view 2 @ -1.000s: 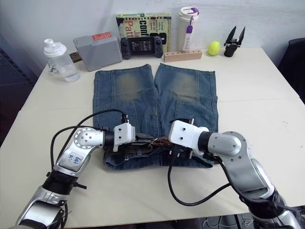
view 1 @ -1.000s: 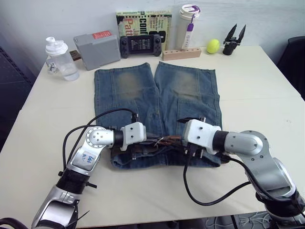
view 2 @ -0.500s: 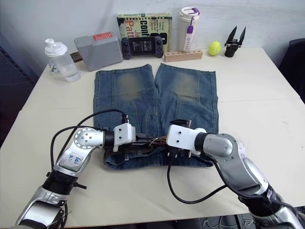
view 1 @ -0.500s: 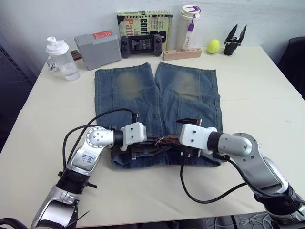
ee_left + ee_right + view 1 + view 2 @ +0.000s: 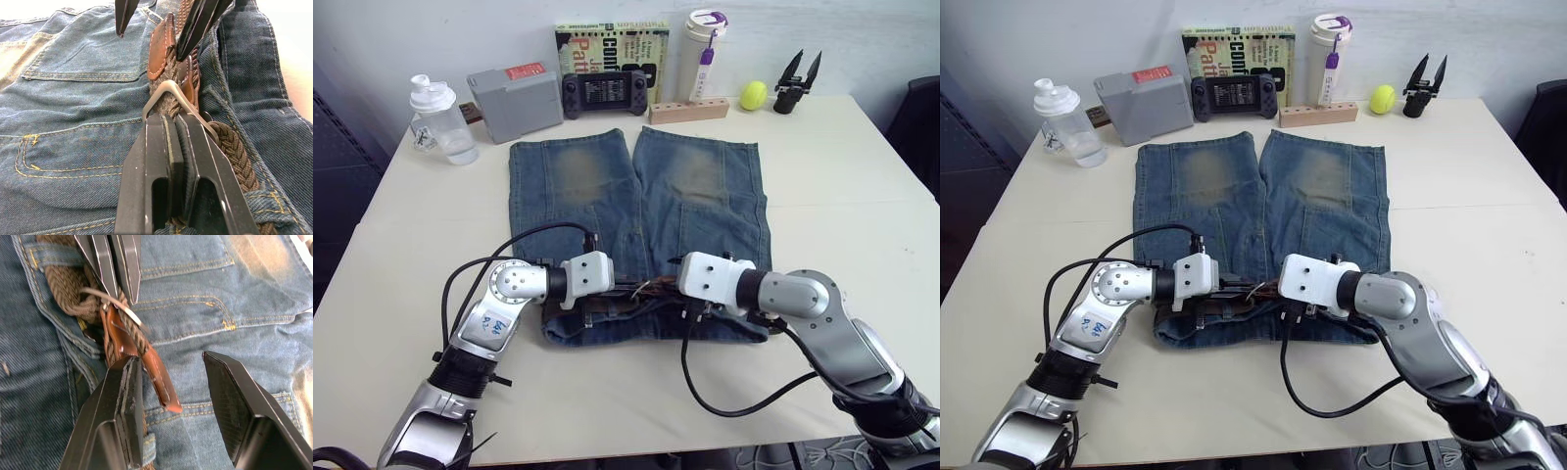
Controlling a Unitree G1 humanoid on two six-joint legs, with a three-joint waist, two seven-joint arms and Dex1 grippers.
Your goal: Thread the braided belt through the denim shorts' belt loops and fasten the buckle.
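Denim shorts (image 5: 636, 211) lie flat on the table (image 5: 842, 225), waistband nearest the robot, braided belt (image 5: 230, 149) run along it. Left end effector (image 5: 172, 128) is pressed together on the buckle (image 5: 168, 95). Right end effector (image 5: 168, 382) is spread, one finger against the leather tip (image 5: 154, 369).

Risk judged: the tip may slip sideways off the frame if gripped off-centre. Belt dark brown, woven; tip smooth, stitched; buckle silver.

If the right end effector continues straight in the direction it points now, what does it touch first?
Probably the left end effector at the buckle; the belt tip lies between the right one's open fingers. Depth is unclear.
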